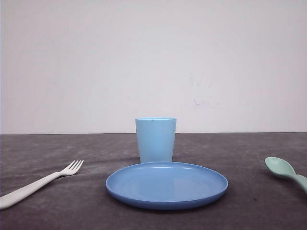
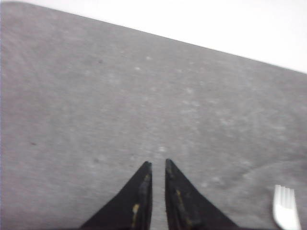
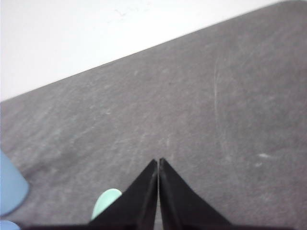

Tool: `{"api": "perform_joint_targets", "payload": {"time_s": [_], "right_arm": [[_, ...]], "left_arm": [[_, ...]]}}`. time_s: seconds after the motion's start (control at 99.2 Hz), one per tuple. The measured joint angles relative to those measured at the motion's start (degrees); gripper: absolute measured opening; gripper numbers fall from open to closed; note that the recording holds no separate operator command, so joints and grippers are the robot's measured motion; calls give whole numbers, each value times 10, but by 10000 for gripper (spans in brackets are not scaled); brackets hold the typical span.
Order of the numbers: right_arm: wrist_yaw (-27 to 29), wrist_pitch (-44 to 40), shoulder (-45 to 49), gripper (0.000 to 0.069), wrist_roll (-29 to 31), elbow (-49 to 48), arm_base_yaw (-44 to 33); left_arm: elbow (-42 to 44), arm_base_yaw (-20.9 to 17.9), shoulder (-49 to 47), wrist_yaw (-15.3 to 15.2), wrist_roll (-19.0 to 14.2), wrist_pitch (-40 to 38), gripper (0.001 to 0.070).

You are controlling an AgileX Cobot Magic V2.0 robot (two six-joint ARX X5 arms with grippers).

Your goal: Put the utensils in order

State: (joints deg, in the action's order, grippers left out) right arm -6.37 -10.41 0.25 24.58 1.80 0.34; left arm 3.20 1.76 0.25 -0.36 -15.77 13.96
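The table (image 1: 57,148) is covered in dark grey cloth — matt, faintly mottled and streaked. The plate (image 1: 166,184) looks like smooth blue plastic with a soft sheen; the cup (image 1: 155,139) is seen as pale blue plastic, satin-smooth. The fork (image 1: 43,182) appears as matt white plastic, the spoon (image 1: 285,171) as smooth mint-green plastic. Black matt fingers (image 2: 139,201) are flecked with scuffs.

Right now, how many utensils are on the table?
2. The fork lies left of the plate; the spoon lies to its right, partly cut off by the frame edge.
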Motion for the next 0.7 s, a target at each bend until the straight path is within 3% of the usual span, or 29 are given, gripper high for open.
{"api": "perform_joint_targets", "payload": {"time_s": [0.161,0.272,0.534,0.696], "right_arm": [[-1,-32,35,4,14,86,0],[-3,-62,99,4,-2,168,0],[-29,-163,296,4,-100,359,1],[-31,-197,354,4,-144,403,14]], "left_arm": [[49,0,21,33,-47,15,23],[136,0,66,34,-49,27,23],[339,0,275,34,18,132,23],[389,0,360,47,42,148,24]]}}
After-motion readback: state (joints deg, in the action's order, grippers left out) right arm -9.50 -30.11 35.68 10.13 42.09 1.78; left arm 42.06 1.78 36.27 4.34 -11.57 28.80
